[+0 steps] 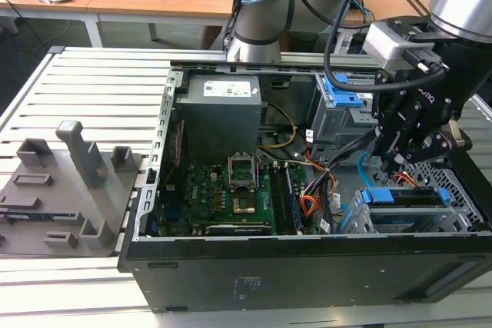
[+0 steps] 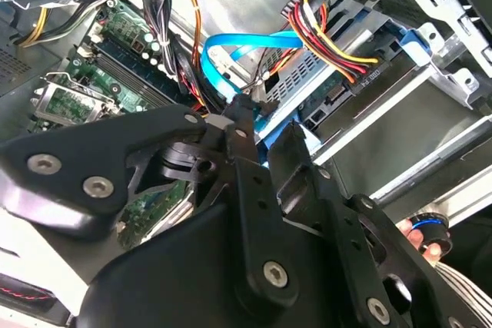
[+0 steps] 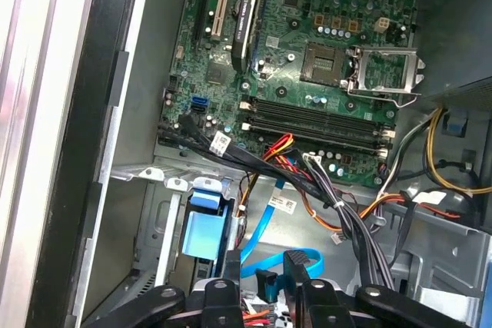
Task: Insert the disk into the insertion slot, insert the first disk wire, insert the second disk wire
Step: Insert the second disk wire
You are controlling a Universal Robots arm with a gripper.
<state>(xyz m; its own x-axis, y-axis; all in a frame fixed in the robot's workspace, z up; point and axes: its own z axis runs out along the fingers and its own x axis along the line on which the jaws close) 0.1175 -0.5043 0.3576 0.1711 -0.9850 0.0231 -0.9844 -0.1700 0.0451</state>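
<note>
The disk (image 1: pixel 405 207), silver in a bright blue carrier, lies inside the low grey perforated insertion slot (image 1: pixel 461 190) at the exterior view's right end of the open computer case. A black plug with red, yellow and black wires (image 2: pixel 361 74) sits against the disk's end. My gripper (image 1: pixel 396 160) hangs just above the disk. In both wrist views its black fingers (image 3: pixel 231 270) stand part open around the black plug of a blue disk wire (image 3: pixel 265 280), which loops up as a flat blue cable (image 2: pixel 246 44). The gripper (image 2: pixel 267 124) does not yet hold that plug, which is near the disk's blue carrier (image 3: pixel 204 228).
The taller grey cage with blue latch tabs (image 1: pixel 342 94) stands behind the gripper. Bundles of black and orange cables (image 1: pixel 319 182) cross between motherboard (image 1: pixel 231 190) and drive bays. A grey fixture block (image 1: pixel 69 182) lies outside the case. A person's hand (image 2: pixel 419 240) shows beside the arm.
</note>
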